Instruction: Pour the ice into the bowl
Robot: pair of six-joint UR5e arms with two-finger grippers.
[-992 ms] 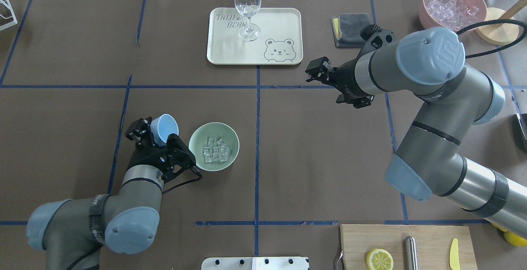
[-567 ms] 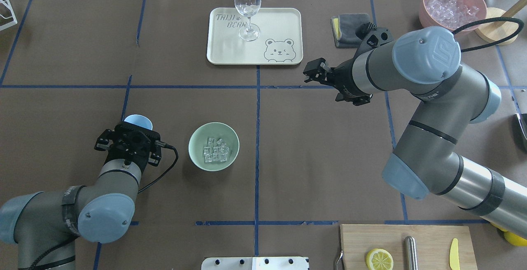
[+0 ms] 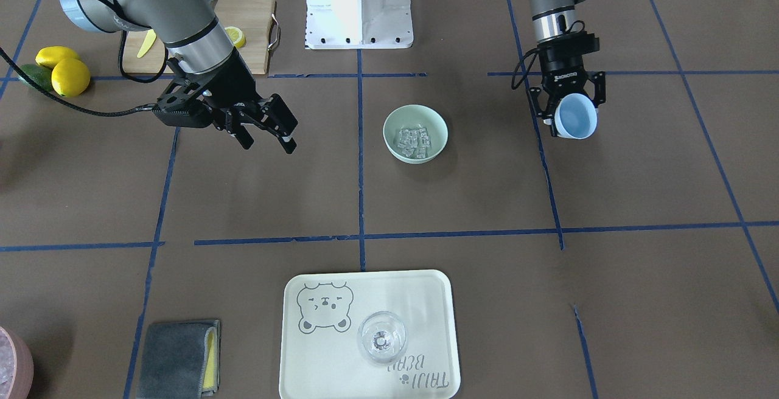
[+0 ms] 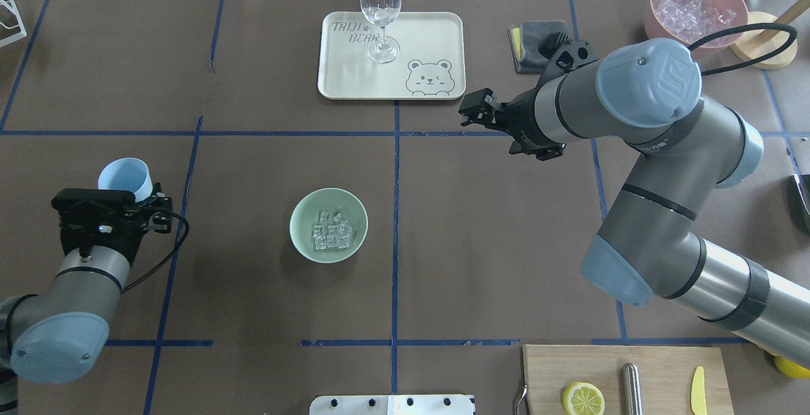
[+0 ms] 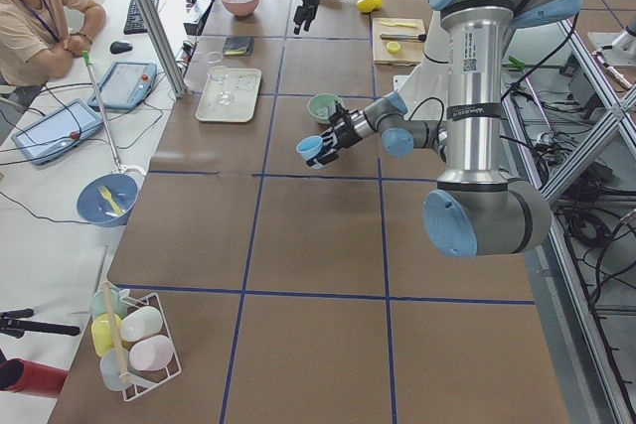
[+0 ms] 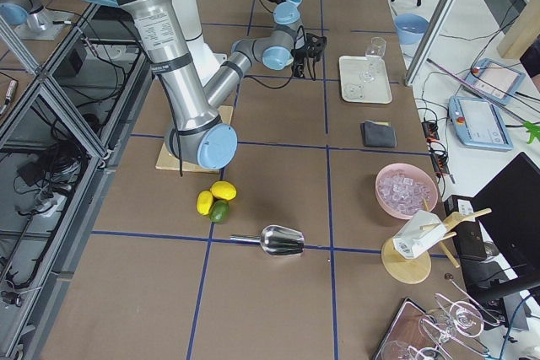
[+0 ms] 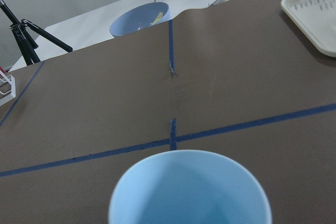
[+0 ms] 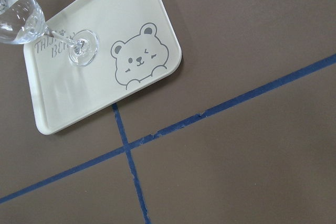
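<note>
Left hand gripped cup near left frame edge, well apart from bowl holding ice; right hand released, upper centre.

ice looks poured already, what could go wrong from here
1. The left claw holds the blue cup, which appears to be off the table; letting go before it is set down could drop or tip it.
2. The right claw hangs open near the tray with the wine glass; a sweep that way might topple the tall glass.
</note>
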